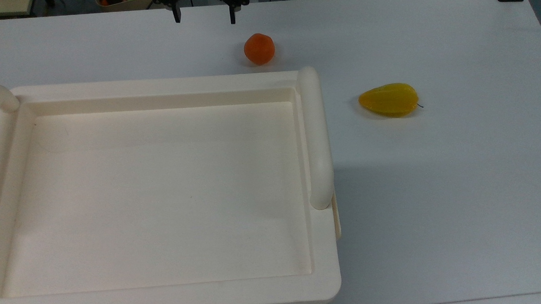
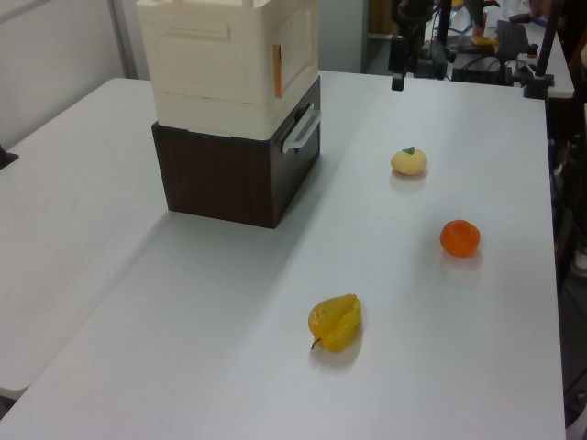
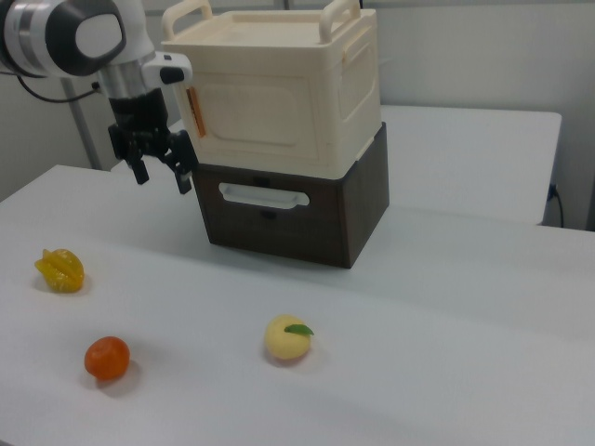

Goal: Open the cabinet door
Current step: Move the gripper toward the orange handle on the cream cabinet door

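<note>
The cabinet is a cream plastic box [image 3: 279, 93] with a tray-like top [image 1: 162, 193], standing on a dark brown drawer unit [image 3: 307, 214]. The cabinet door [image 3: 256, 116] is the cream front panel and lies flush with the box, with an orange latch [image 3: 195, 111] on the right view's left edge. In the left view the cabinet door [image 2: 295, 41] faces right, with its latch [image 2: 276, 71] at the corner. My gripper [image 3: 163, 172] hangs open and empty just left of the latch in the right view, lower than it, in front of the cabinet. The gripper [image 1: 204, 17] points down above the table, and its dark fingers [image 2: 397, 78] show at the far end.
On the white table [image 1: 458, 162] lie an orange fruit [image 1: 259, 48] [image 3: 107, 358], a yellow starfruit [image 1: 389, 100] [image 3: 60, 269] and a pale yellow peach [image 2: 409, 161] [image 3: 287, 338]. The brown drawer has a white handle [image 3: 263, 195]. Equipment clutters the far end in the left view.
</note>
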